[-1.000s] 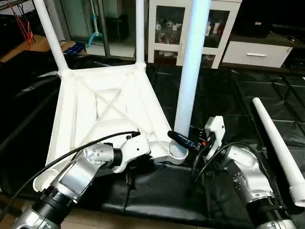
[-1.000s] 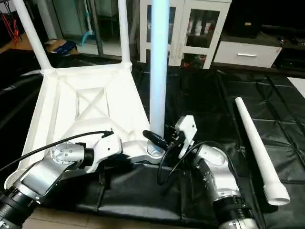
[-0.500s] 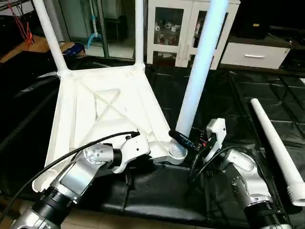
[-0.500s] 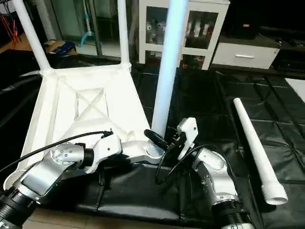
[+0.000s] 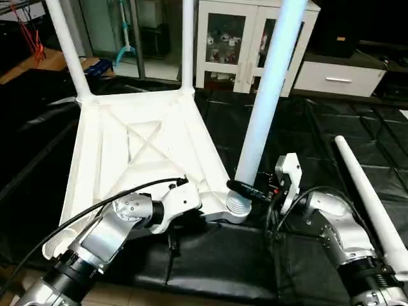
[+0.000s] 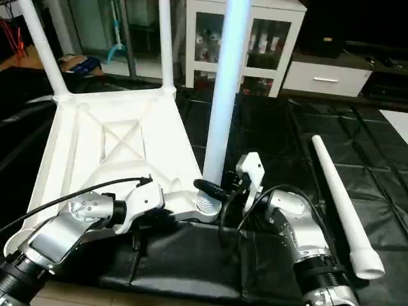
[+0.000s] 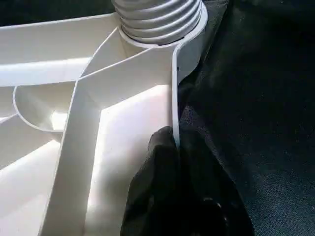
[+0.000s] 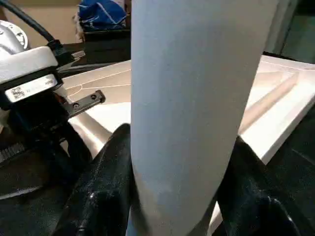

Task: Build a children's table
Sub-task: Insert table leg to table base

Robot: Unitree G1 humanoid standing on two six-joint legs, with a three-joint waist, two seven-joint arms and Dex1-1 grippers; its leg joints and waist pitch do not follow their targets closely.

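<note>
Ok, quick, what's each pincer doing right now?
Left pincer: closed on the tabletop rim.
Right pincer: gripping the leg above the corner socket.

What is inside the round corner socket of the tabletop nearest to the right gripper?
A white leg stands in the ribbed socket, tilted, and the right gripper holds it just above. The leg's bottom end is hidden inside the socket.

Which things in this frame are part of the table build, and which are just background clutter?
Part of the job:
- tabletop, upside down
- two fitted legs at its far corners
- leg in the right gripper, at the near corner socket
- spare leg on the mat
- left gripper, pinching the tabletop rim

Lying about:
- glass-door cabinet
- white drawer unit
- black mat
</note>
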